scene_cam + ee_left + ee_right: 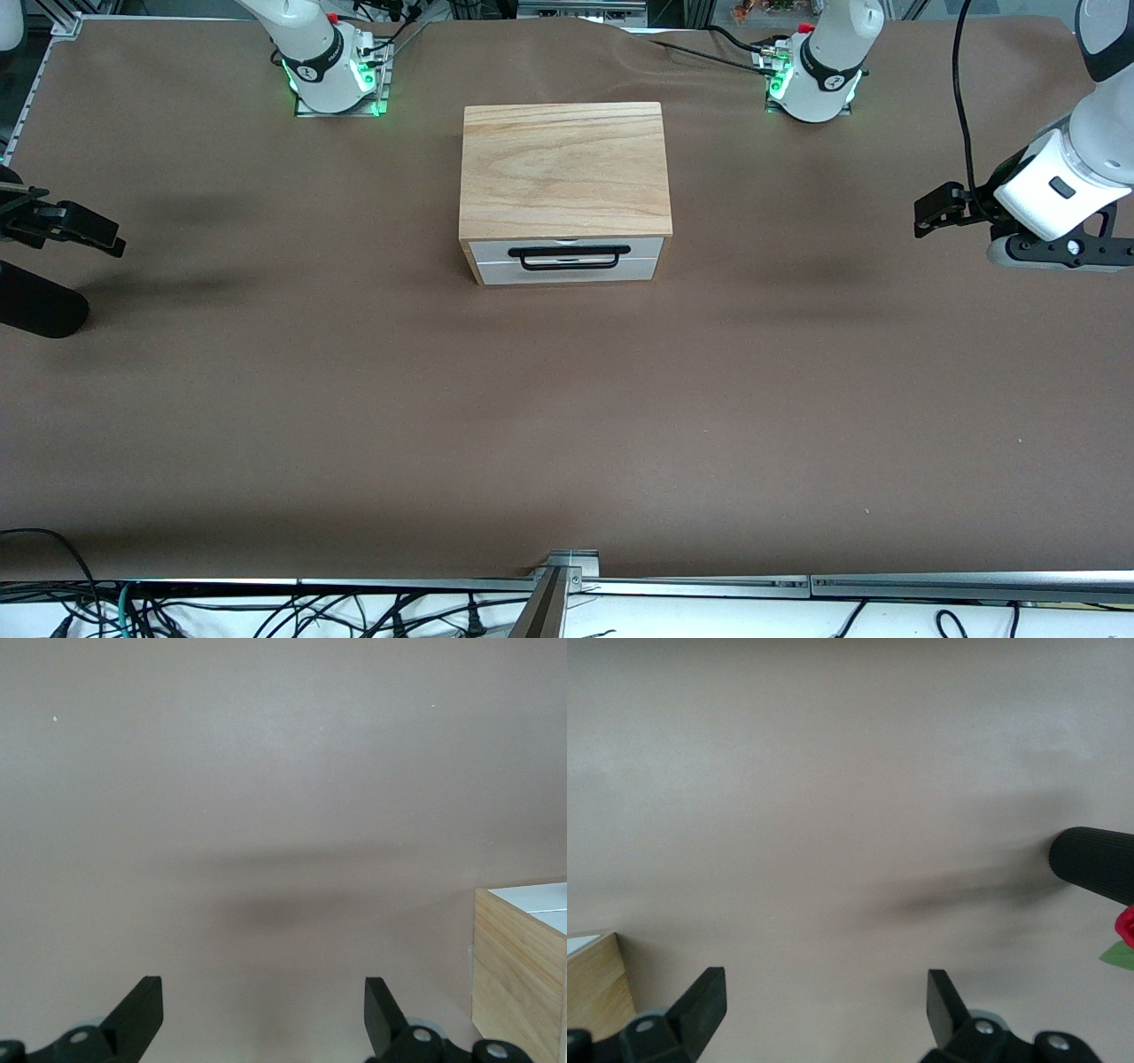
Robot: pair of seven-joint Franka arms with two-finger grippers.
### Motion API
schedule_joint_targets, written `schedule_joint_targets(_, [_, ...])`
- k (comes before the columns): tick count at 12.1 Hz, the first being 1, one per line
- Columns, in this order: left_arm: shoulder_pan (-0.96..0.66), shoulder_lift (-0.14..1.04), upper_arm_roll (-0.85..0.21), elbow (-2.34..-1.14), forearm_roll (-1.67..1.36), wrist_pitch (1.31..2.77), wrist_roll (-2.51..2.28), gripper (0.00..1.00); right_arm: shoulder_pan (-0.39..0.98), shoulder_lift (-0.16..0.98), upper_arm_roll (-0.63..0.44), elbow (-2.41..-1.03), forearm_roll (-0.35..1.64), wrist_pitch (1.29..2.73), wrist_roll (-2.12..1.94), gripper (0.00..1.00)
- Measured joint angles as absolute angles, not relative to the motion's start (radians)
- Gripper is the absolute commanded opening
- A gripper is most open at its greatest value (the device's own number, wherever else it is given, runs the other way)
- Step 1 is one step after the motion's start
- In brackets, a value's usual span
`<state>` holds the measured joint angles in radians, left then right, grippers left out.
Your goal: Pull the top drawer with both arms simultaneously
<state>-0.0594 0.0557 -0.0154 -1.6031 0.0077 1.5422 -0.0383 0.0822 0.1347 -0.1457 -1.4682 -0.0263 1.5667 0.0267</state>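
The top drawer (496,249) is shut, its white front flush in the light oak cabinet (563,168) at the table's middle. Its black bar handle (570,252) faces the front camera. My left gripper (923,221) is open and empty above the table at the left arm's end, well apart from the cabinet. In the left wrist view (263,1010) a cabinet corner (514,974) shows. My right gripper (108,241) is open and empty above the table at the right arm's end. In the right wrist view (824,1001) a cabinet corner (594,983) shows.
The lower white drawer front (567,271) sits under the top one. A black ribbed cylinder (35,306) stands on the table near the right gripper and shows in the right wrist view (1099,864), beside a red and green object (1125,930). The arm bases (332,75) (815,84) stand along the table's edge farthest from the camera.
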Motion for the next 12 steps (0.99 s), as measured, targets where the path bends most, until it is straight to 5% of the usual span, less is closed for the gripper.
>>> schedule_joint_targets(9, [-0.059, 0.078, -0.015, -1.603, -0.029, 1.546, -0.039, 1.0, 0.12, 0.195, -0.143, -1.48, -0.021, 1.551, 0.031, 1.0])
schedule_joint_targets(12, [-0.059, 0.127, -0.015, -1.604, -0.067, 1.615, -0.039, 1.0, 0.129, 0.226, -0.141, -1.504, 0.197, 1.537, 0.033, 1.0])
